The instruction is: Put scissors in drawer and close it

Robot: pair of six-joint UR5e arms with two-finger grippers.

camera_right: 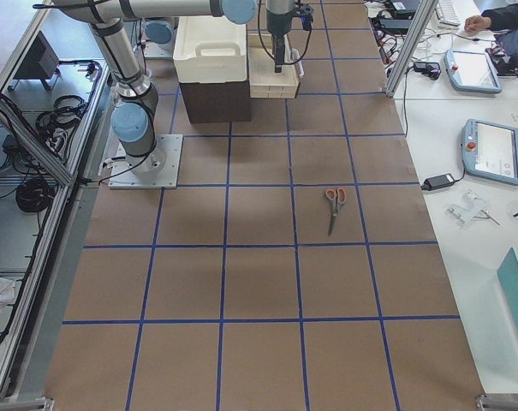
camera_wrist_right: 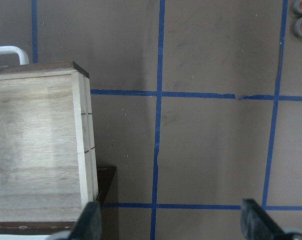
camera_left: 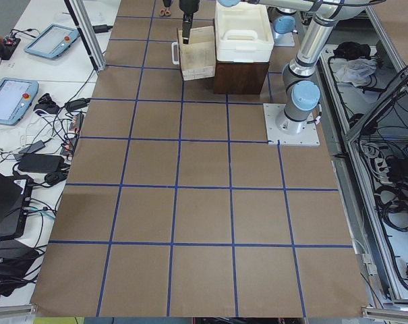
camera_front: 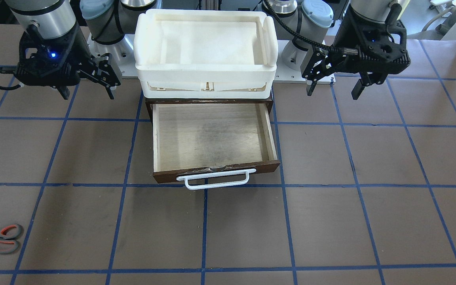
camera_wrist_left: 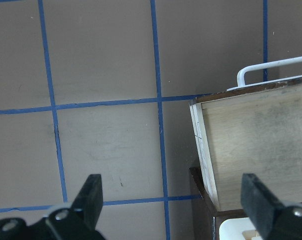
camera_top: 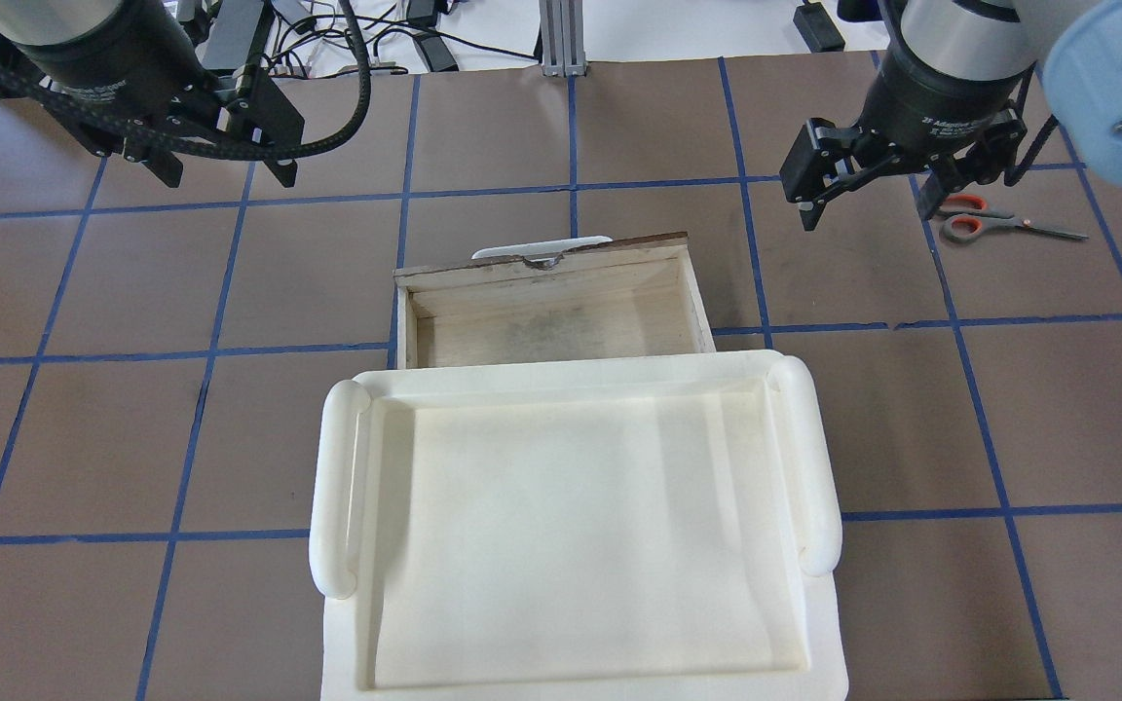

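The shallow pale-plywood drawer (camera_front: 212, 136) has a bare, matt wood floor with visible grain and a grey smudged patch. Its dark brown wooden front (camera_front: 164, 176) looks scuffed and chipped along the top edge, and its white bar handle (camera_front: 212, 184) is smooth with a slight sheen. The cream-white plastic tray (camera_top: 332, 487) is smooth and softly glossy. The small scissors (camera_top: 1009, 222) have dull grey metal blades and grey handles lined orange-red. The brown table covering (camera_front: 331, 221) is matt and paper-like, crossed by blue tape lines
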